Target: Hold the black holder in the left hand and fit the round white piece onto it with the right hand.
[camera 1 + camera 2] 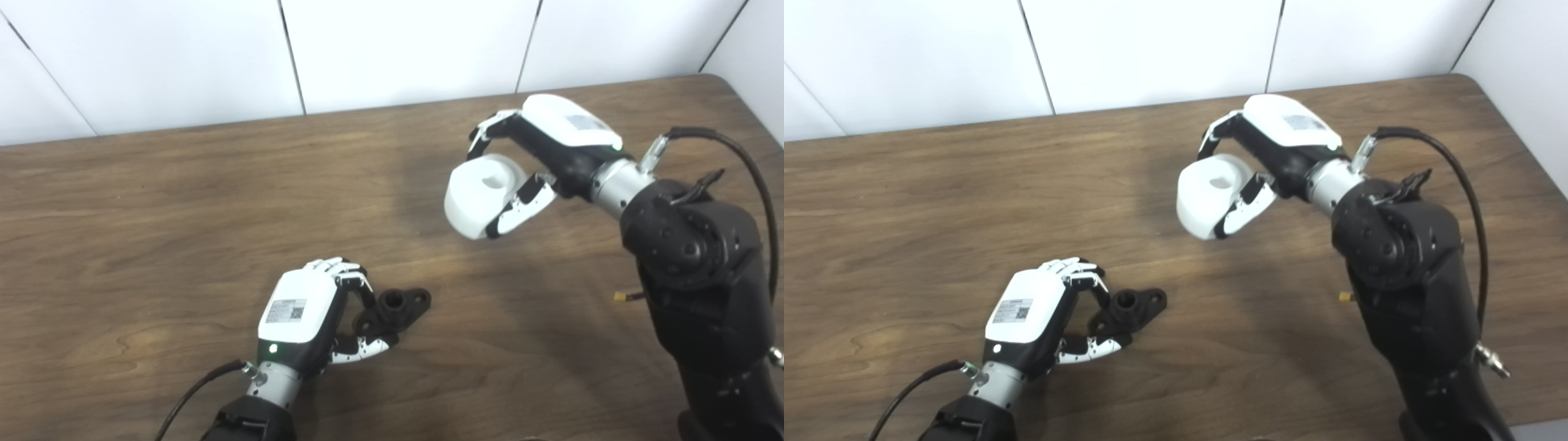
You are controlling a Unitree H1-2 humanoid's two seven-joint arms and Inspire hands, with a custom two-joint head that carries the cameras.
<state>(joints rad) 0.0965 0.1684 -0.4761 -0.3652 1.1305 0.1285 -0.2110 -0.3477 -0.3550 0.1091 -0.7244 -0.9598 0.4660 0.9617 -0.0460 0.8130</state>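
both pickups look done, the fitting is not. left hand (309,312) sits low at the near-left of the wooden table (153,214), fingers and thumb closed around one end of the black holder (392,308). the holder's raised round boss with its hole faces up, and the free flange end sticks out to the right of the hand. can't tell if the holder is lifted or resting on the wood, it looks right at the surface.

right hand (539,153) is up at the far-right, grasping the round white piece (481,195) between fingers above and thumb below. a shallow recess on the piece faces up and toward the camera. its shadow lies on the wood beneath it, so it reads as held off the table.

left to do, as i judge it: bring the white piece over to the holder, turn it so its mating side meets the boss, seat it. the two parts are well apart now.

room: bare wood between the hands, nothing in the path. far table edge meets the white panelled wall (398,49), rounded far-right corner is near the right arm's black cable (744,156). the holder is well in from any edge.
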